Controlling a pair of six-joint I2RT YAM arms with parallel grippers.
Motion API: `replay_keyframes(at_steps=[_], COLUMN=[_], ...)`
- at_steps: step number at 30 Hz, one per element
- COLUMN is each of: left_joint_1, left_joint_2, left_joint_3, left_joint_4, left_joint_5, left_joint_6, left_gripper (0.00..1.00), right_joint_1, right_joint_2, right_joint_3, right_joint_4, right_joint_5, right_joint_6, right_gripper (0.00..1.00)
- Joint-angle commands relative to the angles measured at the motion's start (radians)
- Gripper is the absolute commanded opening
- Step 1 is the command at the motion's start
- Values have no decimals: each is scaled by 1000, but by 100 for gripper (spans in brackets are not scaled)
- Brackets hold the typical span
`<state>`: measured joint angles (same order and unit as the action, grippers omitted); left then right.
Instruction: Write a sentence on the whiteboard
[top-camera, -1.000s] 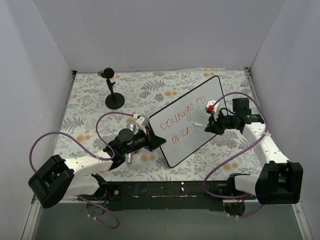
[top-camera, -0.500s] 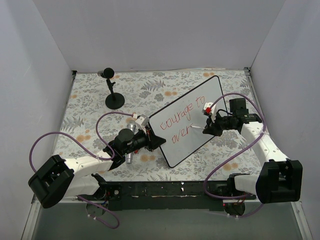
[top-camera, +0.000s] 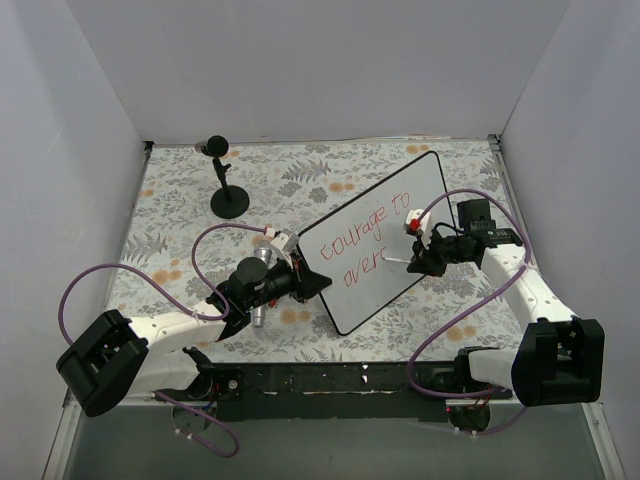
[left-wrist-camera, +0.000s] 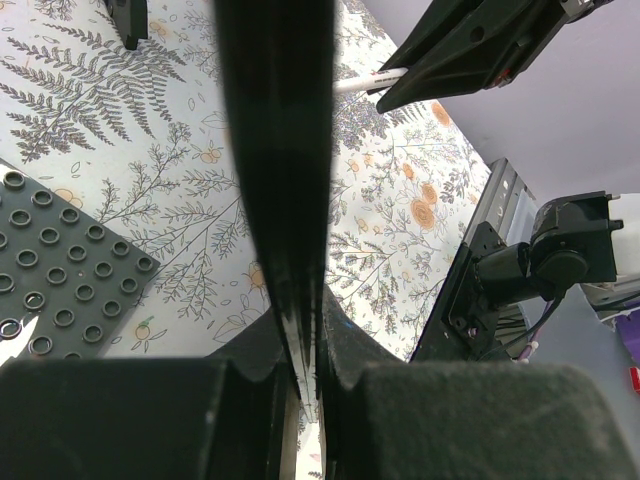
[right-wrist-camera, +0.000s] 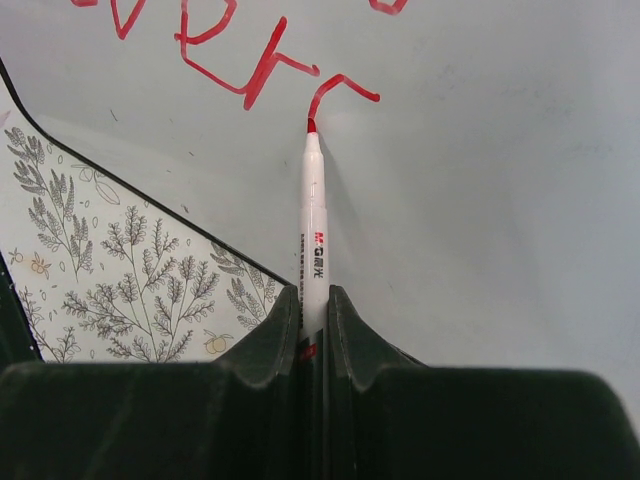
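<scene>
Pinches a white marker (right-wrist-camera: 313, 215) tight in the right gripper (right-wrist-camera: 313, 300), red tip touching the whiteboard (top-camera: 372, 300) at the end of the sentence (top-camera: 362, 238). Clamps the board's left edge in the left gripper (left-wrist-camera: 303, 340), mid-way across the floral table (top-camera: 180, 220).

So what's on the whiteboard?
Red letters on the whiteboard read "courage to" and "over", then one curved stroke at the marker tip. The right gripper and marker cover a patch, so anything there is hidden.
</scene>
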<state>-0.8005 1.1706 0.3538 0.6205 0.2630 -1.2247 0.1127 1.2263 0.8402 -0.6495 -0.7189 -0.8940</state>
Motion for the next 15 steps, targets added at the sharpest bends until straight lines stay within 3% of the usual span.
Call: replay_keyframes(at_steps=[1,15], left_joint_1=[-6,-5], left_joint_2=[-28,-23], left_joint_3=[-1,2], left_joint_4=[-8,-8], left_joint_5=[36,38], left_joint_6=[51,56], left_gripper=[0,0], right_joint_1=[-7,-42], right_joint_2=[15,-10], right_joint_3=[-4,59], right_joint_4=[19,-21], right_joint_5=[50,-2], right_joint_6=[-3,-25], right_gripper=[1,1])
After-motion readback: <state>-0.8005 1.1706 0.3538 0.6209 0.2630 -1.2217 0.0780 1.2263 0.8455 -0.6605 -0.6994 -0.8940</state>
